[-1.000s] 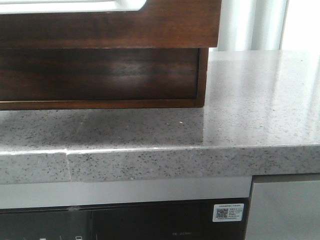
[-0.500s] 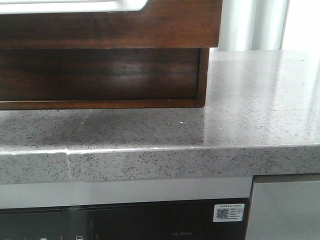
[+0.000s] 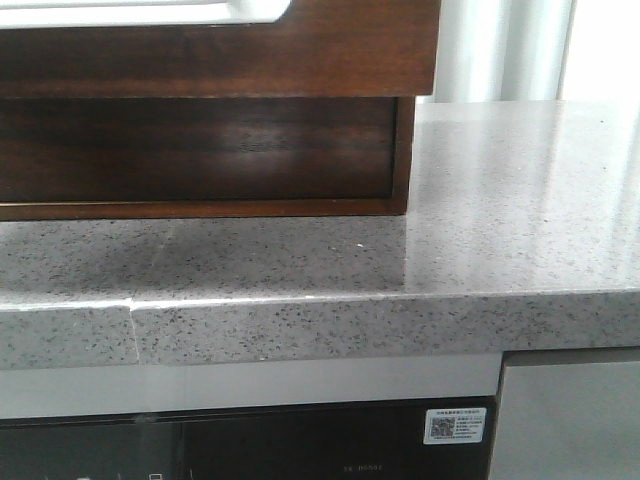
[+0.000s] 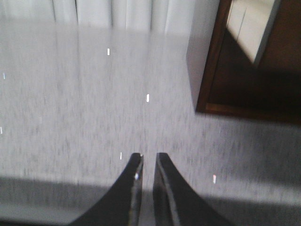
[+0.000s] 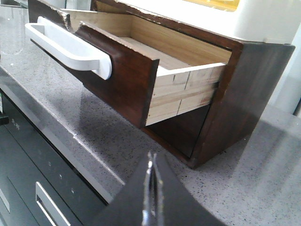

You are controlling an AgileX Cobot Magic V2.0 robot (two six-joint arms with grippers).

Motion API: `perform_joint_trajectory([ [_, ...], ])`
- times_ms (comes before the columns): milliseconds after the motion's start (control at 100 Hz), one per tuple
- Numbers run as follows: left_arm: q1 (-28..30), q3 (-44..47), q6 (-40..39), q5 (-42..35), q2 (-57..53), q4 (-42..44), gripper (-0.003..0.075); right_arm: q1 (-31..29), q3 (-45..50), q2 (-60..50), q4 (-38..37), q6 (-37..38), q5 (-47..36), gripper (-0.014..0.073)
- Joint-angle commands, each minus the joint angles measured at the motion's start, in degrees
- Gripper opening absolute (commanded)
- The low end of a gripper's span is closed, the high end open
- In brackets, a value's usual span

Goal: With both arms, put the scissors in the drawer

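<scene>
Drawer (image 5: 136,75) pulled open, apart from right fingers (image 5: 151,181) pressed together, left fingers (image 4: 136,181) nrly closed, both empty.

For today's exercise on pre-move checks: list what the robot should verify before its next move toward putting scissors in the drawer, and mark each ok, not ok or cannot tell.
1. Drawer pulled out: ok, open in the right wrist view.
2. Drawer inside free: cannot tell, only part shows.
3. Scissors located: not ok, none in any view.
4. Left hand ready to grasp: not ok, fingers nearly together, holding nothing.
5. Right hand ready: not ok, fingers shut, holding nothing.
6. Counter beside the cabinet free of obstacles: ok in the part seen.
</scene>
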Motion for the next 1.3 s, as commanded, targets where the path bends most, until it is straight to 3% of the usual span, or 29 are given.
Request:
perform_joint_trajectory([
  [0,0.03,0.94,2.54,-0.45,-1.99,-0.47,0.0004,-0.08,-1.47,0.34,0.72,-0.11,-4.0,-0.0106],
  [1060,0.03,0.84,4.41,-0.81,-1.88,-0.68,0.0004,-0.08,-1.47,0.34,0.72,-0.11,-3.91,-0.0106],
  [1150,0.03,0.84,4.41,-0.81,-1.88,-0.68,0.0004,-0.08,-0.94,0.34,0.72,-0.11,-6.75,-0.0106],
  [1230,0.03,0.84,4.41,-0.81,-1.88,-0.68,0.0004,-0.08,0.34,0.34,-0.27,2.94,-11.53,-0.0106],
  [1290,0.03,0.84,4.41,-0.81,-1.88,-0.68,0.0004,-0.45,1.58,0.34,-5.98,10.64,-15.22,-0.0106],
])
